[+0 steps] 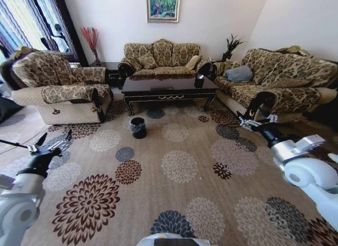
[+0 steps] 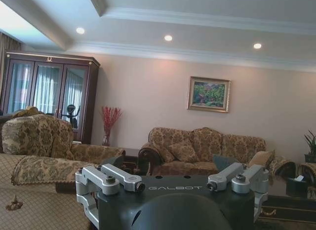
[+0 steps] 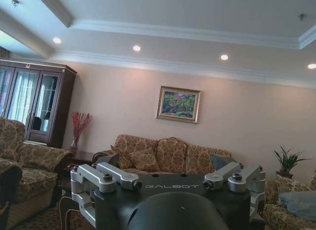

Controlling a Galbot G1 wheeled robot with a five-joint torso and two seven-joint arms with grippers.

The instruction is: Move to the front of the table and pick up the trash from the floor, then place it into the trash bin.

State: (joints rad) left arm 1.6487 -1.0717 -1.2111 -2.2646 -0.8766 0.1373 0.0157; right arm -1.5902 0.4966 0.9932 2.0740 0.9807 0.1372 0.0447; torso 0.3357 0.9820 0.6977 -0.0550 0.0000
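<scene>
From the head view, the long low coffee table of glossy dark wood with gold scroll ornament [image 1: 168, 90] stands far across the room, ringed on three sides by patterned beige-and-brown sofas: a three-seat sofa [image 1: 161, 58] behind it, an armchair [image 1: 58, 85] to the left, a long sofa [image 1: 280, 79] to the right. The small round black bin with a clear liner [image 1: 138, 127] sits on the carpet just in front of the table's left end, apart from its leg. A wide stretch of tan carpet with round flower medallions [image 1: 179, 167] lies open between the robot and the table, bounded only by the sofa fronts on either side. I cannot make out any litter on the floor at this range. The left gripper [image 1: 53, 144] is raised at the left, over the carpet, its thin fingers spread apart and holding nothing. The right gripper [image 1: 257, 121] is raised at the right, in front of the long sofa; its fingers look parted and empty too

In the left wrist view, the black gripper body [image 2: 173, 203] bears the word "GALBOT" in pale letters, with the room's sofas, a dark glass-door cabinet [image 2: 47, 99] and a framed landscape painting [image 2: 209, 94] beyond

In the right wrist view, the second gripper body [image 3: 170, 203] carries the same "GALBOT" lettering, facing the three-seat sofa and painting
</scene>
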